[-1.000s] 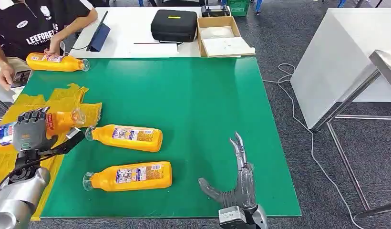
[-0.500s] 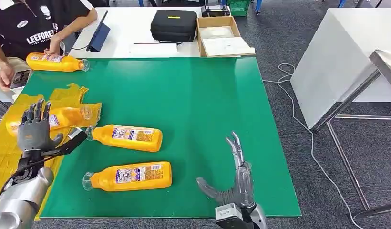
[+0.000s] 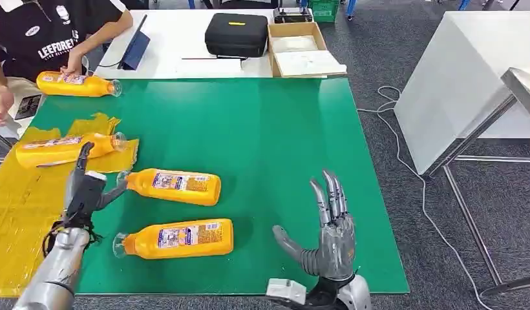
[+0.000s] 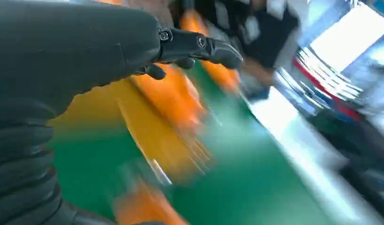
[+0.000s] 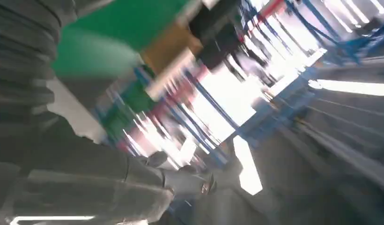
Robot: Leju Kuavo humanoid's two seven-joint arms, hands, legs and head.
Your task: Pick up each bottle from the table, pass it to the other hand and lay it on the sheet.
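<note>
Several orange bottles lie on their sides. One bottle [image 3: 65, 148] rests on the yellow sheet [image 3: 17, 206] at the left. Two more bottles [image 3: 175, 186] [image 3: 175, 238] lie on the green mat [image 3: 262, 142]. A fourth bottle [image 3: 75, 84] sits at the mat's far left corner under a person's hand. My left hand [image 3: 86, 190] is open, hovering between the sheet and the nearer bottles, holding nothing. My right hand [image 3: 327, 236] stands open with fingers up near the front edge. The left wrist view is blurred, showing fingers [image 4: 199, 47] over orange shapes.
A person [image 3: 42, 32] in a black shirt sits at the far left. Behind the mat, a white table carries a black case [image 3: 236, 33], a cardboard box [image 3: 301, 48] and a tablet [image 3: 134, 48]. A white table [image 3: 463, 77] and cables stand to the right.
My left hand let go of the bottle, which now lies on the yellow sheet, then swung right towards the mat. My right hand lifted and turned its fingers upward.
</note>
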